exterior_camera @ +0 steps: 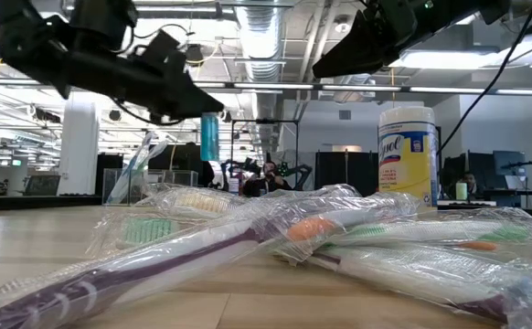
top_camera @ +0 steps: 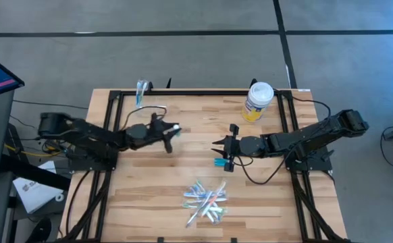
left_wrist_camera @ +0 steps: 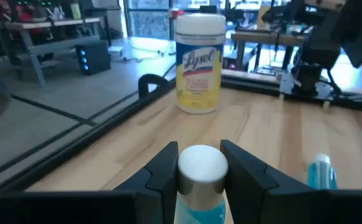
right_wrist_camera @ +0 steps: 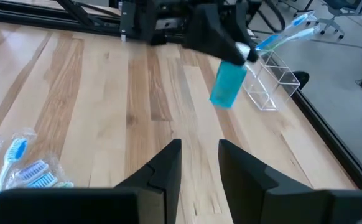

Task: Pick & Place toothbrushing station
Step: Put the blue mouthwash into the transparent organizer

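Brand on jar (left_wrist_camera: pixel 199 62): "Lysol", blue slanted script across the yellow label, read in the left wrist view.
Same jar (exterior_camera: pixel 407 152), low view: "Lysol" again on the yellow label, at about 2 o'clock from the wrapped toothbrushes (exterior_camera: pixel 275 242); smaller print under it too fine to read.
Same jar (top_camera: pixel 258 101), high view: label yellow, wording too small to read.
Other text: none readable on the wrappers or elsewhere.

Left end effector (top_camera: pixel 171 130) raised mid-table, clamped shut — right end effector (top_camera: pixel 218 148) opposite, fingers parted.
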{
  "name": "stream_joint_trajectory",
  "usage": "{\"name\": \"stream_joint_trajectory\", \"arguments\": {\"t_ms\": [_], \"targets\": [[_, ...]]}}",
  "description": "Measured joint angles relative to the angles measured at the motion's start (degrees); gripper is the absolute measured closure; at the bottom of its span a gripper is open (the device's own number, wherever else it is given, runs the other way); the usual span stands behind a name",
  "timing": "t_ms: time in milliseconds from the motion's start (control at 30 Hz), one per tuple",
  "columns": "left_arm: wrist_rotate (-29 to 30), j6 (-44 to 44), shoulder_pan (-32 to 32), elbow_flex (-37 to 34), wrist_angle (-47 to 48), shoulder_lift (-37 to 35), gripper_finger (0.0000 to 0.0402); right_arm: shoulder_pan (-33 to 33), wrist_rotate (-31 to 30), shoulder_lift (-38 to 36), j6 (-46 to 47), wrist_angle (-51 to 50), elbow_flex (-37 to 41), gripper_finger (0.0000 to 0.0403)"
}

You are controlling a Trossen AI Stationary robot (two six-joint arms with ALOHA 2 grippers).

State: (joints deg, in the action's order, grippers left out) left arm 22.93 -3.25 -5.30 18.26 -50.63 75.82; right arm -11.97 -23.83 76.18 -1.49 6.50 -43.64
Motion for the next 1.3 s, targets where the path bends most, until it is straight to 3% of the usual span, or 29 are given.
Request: {"name": "stream_joint_trajectory", "arguments": {"t_ms": [300,967,1300], "targets": [[6.47,-0.07,-4.19,-5.57,8.51,-13.72,0.0309,0.02,-0.02,0.00,0.01,-0.04,0.00,0.0306],[7.70,-0.04,-16.22,-5.67,11.70,-14.63,0.0309,0.01,-0.01,0.00,0.00,-0.04,0.00,0.0306],[7.71,1.89,-19.37,-5.64,12.32,-19.45,0.0309,0.01,0.00,0.00,0.01,-0.04,0.00,0.0306]]}}
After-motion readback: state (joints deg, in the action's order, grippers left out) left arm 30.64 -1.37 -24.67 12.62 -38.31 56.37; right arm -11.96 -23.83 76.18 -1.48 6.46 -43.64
